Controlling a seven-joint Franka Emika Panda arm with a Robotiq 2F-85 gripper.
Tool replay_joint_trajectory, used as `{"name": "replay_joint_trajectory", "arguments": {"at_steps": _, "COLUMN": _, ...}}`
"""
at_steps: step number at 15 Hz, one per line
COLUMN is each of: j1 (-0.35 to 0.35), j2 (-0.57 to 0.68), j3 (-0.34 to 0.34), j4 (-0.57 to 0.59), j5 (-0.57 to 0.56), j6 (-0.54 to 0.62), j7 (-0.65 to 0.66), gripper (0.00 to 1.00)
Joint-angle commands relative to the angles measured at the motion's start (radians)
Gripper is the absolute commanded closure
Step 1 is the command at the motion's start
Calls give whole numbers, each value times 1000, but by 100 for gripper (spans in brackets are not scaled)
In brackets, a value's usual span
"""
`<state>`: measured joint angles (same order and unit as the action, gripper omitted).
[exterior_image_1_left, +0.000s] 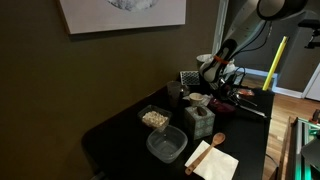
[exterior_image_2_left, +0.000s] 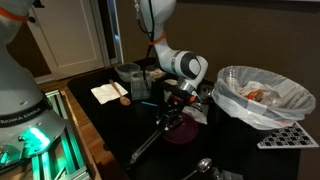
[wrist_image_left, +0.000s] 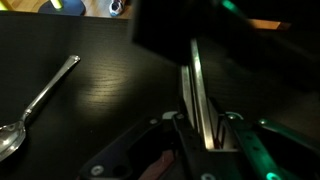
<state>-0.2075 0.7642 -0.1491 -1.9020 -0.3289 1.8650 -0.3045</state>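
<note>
My claw looks clamped on a long utensil: a thin, pale strip runs out from between my fingers to a dark, blocky end ahead of the claw. What kind of tool it is I cannot tell. In an exterior view it slants from the claw down toward the dark surface. A metal spoon lies flat on that surface off to one side, well apart. A maroon bowl sits just below the claw and a lined bin stands near it. I judge the grip risky, since so narrow a strip can pivot or slide between my fingers. If the far end drags on the surface, the utensil could twist loose, or swing into the bowl.
</note>
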Motion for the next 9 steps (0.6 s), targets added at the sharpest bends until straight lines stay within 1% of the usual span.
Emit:
{"name": "replay_joint_trajectory", "arguments": {"at_steps": 1, "j1": -9, "j2": 39, "j3": 13, "j4": 63, "j5": -1, "j6": -72, "j7": -33, "gripper": 81}}
{"name": "replay_joint_trajectory", "arguments": {"at_steps": 4, "j1": -7, "j2": 54, "j3": 17, "j4": 87, "j5": -4, "j6": -100, "j7": -44, "gripper": 76}}
{"name": "replay_joint_trajectory", "arguments": {"at_steps": 9, "j1": -5, "j2": 86, "j3": 21, "j4": 123, "j5": -9, "j6": -131, "j7": -46, "gripper": 76}}
